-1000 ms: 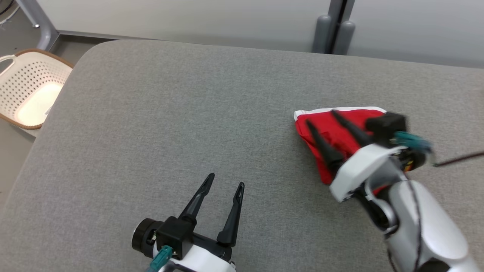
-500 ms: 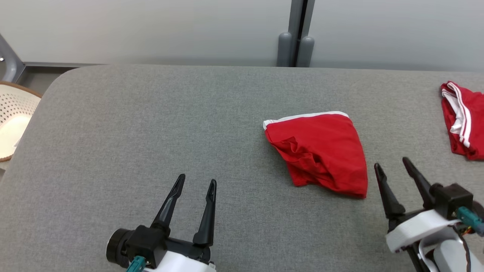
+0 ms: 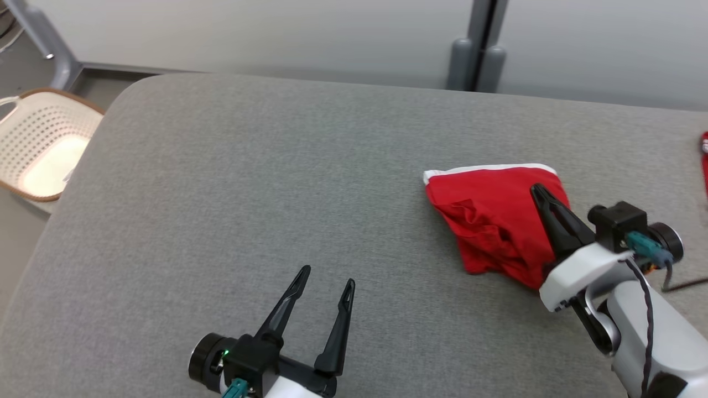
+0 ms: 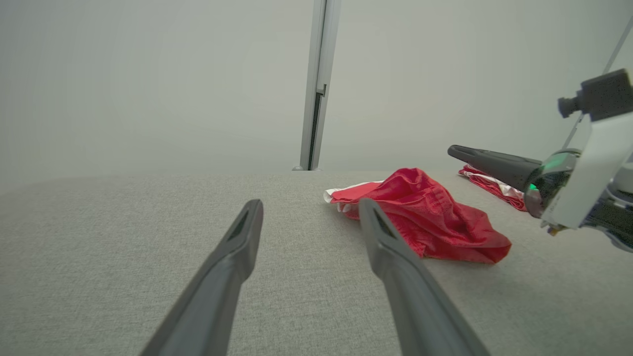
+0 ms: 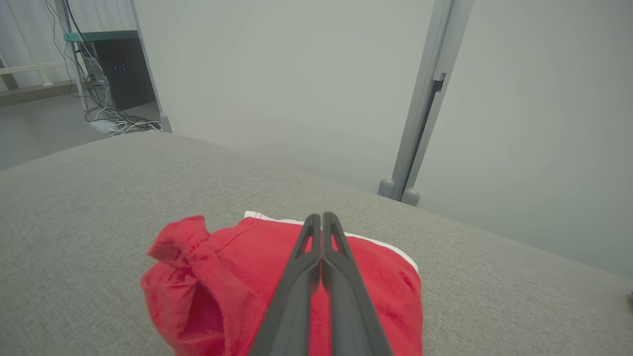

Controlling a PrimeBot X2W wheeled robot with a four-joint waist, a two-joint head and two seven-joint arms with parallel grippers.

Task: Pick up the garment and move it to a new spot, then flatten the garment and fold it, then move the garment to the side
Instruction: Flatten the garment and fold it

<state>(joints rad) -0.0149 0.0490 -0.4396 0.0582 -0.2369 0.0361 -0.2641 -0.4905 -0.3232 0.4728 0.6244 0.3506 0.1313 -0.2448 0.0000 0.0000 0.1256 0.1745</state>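
Observation:
A crumpled red garment (image 3: 492, 221) with a white hem lies on the right half of the grey padded table (image 3: 249, 177). My right gripper (image 3: 536, 189) hangs just above the garment's right part, shut, with its fingers pressed together and nothing between them. From the left wrist view the right gripper (image 4: 452, 150) floats clear above the garment (image 4: 420, 217). The right wrist view looks down its closed gripper (image 5: 321, 216) onto the garment (image 5: 217, 277). My left gripper (image 3: 327, 276) stands open and empty near the table's front, left of the garment; the left gripper (image 4: 310, 202) points toward the back of the table.
A second red garment (image 4: 489, 185) with white stripes lies farther right, just showing at the head view's right edge (image 3: 705, 160). A pale perforated basket (image 3: 44, 143) stands on the floor off the table's left end. A grey post (image 3: 475, 55) rises behind the table.
The head camera has swung between frames. Half a second ago the right gripper was open beside the garment's near right corner; now it is shut and over the garment. The left gripper stays open.

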